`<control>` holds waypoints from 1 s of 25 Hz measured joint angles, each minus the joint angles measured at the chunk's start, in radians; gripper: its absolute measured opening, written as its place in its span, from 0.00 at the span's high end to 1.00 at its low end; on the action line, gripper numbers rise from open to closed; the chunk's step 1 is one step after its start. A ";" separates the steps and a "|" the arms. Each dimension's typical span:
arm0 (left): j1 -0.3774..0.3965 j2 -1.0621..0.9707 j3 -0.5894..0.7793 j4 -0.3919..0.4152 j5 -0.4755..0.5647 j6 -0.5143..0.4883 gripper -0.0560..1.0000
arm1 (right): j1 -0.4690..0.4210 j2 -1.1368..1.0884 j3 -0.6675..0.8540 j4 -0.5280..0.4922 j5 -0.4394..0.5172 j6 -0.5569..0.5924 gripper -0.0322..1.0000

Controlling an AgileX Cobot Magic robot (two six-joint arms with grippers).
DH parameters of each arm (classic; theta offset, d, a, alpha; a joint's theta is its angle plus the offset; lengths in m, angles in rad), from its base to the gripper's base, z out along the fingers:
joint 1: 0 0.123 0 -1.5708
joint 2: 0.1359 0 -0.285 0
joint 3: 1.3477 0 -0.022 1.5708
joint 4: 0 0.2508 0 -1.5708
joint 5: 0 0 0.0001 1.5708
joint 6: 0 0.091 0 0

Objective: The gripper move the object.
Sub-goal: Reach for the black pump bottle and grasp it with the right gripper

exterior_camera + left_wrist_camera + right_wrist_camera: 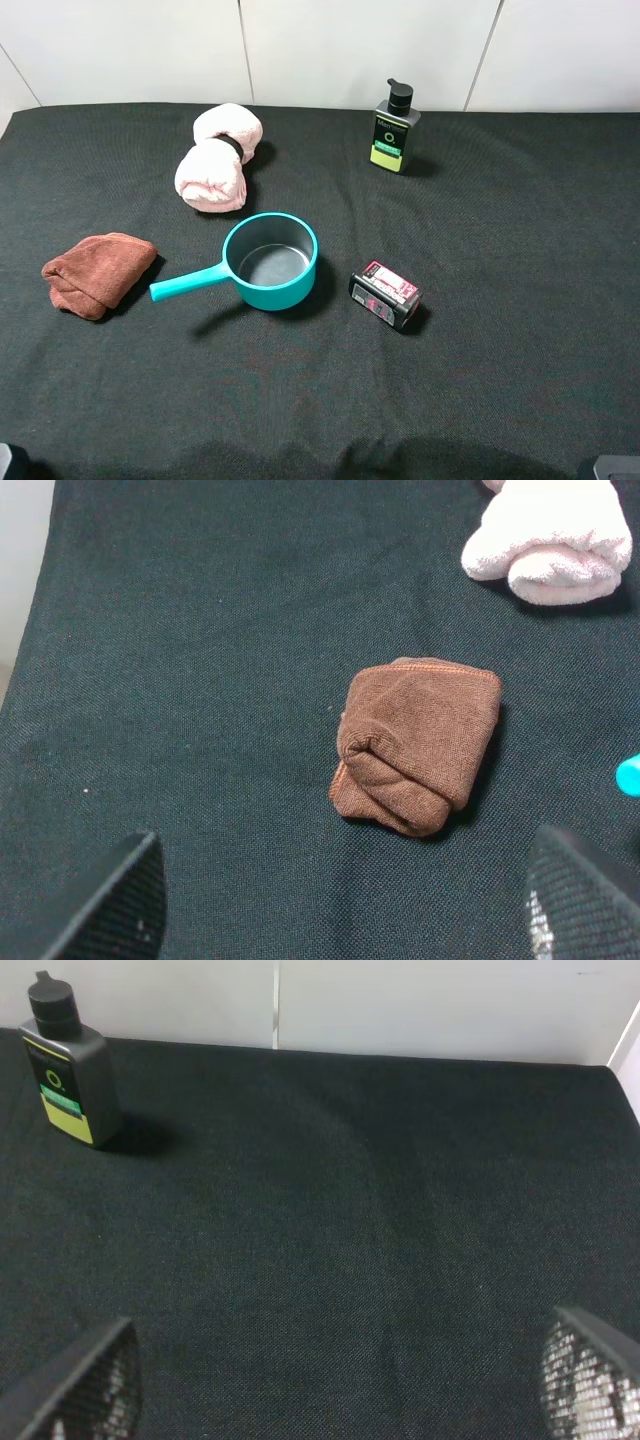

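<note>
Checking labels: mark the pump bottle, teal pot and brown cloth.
pump bottle (389, 140), exterior high view, green label.
teal pot (275, 293), exterior high view, outer wall.
brown cloth (425, 740), left wrist view, folded middle.

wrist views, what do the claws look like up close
Only fingertips show. The left claw has two black, wedge-shaped fingers with a fine mesh texture. The right claw has the same shape, its pads looking greyer. No cables or markings are visible.
</note>
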 joint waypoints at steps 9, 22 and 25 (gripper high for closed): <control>0.000 0.000 0.000 0.000 0.000 0.000 0.22 | 0.000 0.000 0.000 0.000 0.000 0.000 0.38; 0.000 0.000 0.000 0.000 0.000 0.000 0.22 | 0.000 0.000 0.000 0.001 0.000 0.001 0.38; 0.000 0.000 0.000 0.000 0.000 0.000 0.22 | 0.000 0.000 0.000 0.006 0.000 0.010 0.38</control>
